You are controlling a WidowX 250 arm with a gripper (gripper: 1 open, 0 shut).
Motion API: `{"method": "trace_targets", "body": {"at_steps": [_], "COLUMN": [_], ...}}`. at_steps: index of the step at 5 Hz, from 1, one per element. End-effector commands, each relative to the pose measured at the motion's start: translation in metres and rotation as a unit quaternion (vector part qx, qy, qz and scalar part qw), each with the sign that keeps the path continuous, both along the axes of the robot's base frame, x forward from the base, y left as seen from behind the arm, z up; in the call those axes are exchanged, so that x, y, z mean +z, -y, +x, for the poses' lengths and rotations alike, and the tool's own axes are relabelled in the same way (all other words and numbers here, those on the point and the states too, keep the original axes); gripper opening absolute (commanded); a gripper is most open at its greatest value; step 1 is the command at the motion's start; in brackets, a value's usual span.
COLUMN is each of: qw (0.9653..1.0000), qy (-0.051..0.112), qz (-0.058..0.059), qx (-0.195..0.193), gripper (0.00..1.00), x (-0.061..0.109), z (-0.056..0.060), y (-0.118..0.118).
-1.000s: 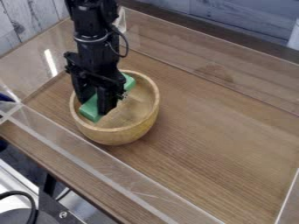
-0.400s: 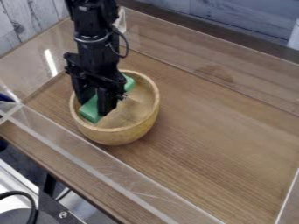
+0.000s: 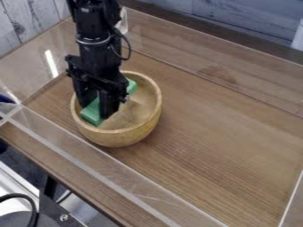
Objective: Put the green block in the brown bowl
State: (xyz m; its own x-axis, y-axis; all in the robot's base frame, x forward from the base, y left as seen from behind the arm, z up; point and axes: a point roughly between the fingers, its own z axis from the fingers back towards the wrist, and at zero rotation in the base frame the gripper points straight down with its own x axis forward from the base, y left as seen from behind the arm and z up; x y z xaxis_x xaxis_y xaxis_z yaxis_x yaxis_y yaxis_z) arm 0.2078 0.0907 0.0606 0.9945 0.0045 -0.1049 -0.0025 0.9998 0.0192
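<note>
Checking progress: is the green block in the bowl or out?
In: the green block sits inside the bowl's rim, under the gripper.

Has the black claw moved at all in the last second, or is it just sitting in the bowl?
Yes. The gripper sits slightly lower in the brown bowl than before, closed on the green block inside it.

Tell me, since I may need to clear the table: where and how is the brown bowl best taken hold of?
Grip the brown bowl by its thick rounded rim on the near right side, coming straight down from above with one finger inside and one outside the wall. That stretch is bare, while the end effector and the green block fill the far left part.
</note>
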Motion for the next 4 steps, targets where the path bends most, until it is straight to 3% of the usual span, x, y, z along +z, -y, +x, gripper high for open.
{"method": "trace_targets", "body": {"at_steps": [1, 4], "qw": [0.9999, 0.9999], "qy": [0.014, 0.010], "qz": [0.007, 0.004], "qx": [-0.003, -0.004], "gripper": [0.00, 0.00], "x": [0.0073, 0.0094], "z": [0.0075, 0.0110], "y": [-0.0017, 0.0010]}}
